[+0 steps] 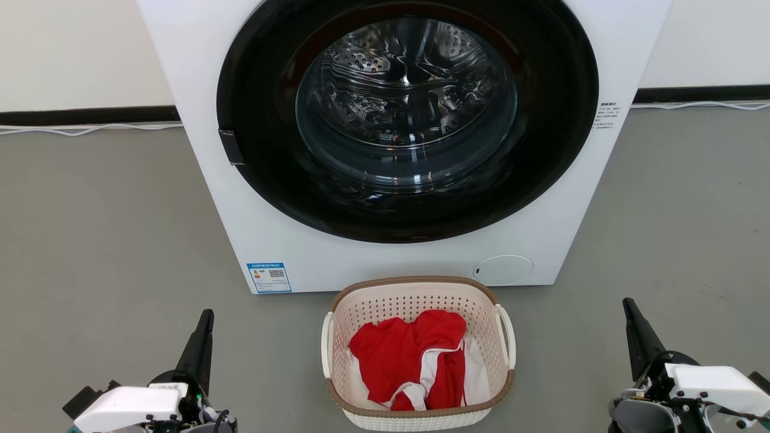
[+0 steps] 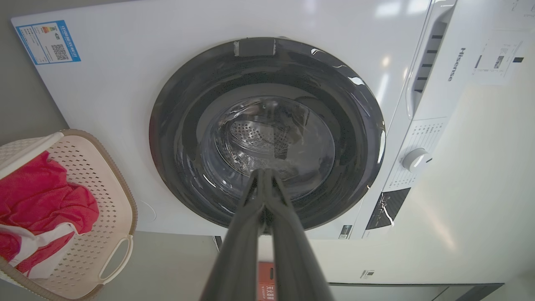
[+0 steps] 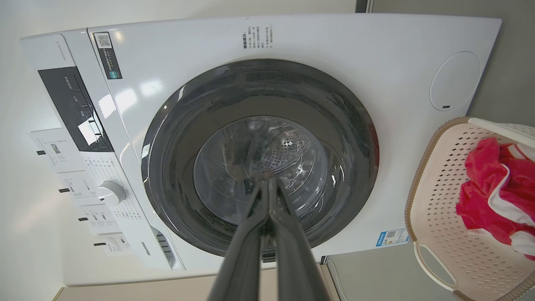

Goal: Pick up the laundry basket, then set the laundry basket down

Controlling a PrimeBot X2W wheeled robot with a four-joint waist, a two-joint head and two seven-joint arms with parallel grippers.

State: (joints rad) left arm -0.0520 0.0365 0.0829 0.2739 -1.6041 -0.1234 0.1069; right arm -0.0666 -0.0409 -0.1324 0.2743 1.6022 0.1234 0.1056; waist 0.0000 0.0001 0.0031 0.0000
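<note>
Head view: the laundry basket sits on the grey floor right in front of the washer, centred between the arms, with a red garment with white trim piled inside. The left gripper is at lower left and the right gripper at lower right. Both are well apart from the basket, both have their fingers pressed together, and neither carries anything. We judge the pickup not yet started, so the step in hand is the approach. Left wrist view: the fingers meet at the tip and point at the washer door, and the basket shows at the lower left edge with one white handle facing this arm. Right wrist view: much the same, with the fingers shut and aimed at the door glass, and the basket at the right edge with its other handle open toward this arm. To do it well, we'd spread both sets of fingers first, then bring each gripper in low from its own side to its own handle. We'd close on both at matched height and lift evenly so the basket stays level and the cloth doesn't tip out. Keep the fingers outside the perforated wall, since a tip could catch in a hole. Watch the washer front too: the basket's far rim is just beside it, so lift straight up rather than forward.
</note>
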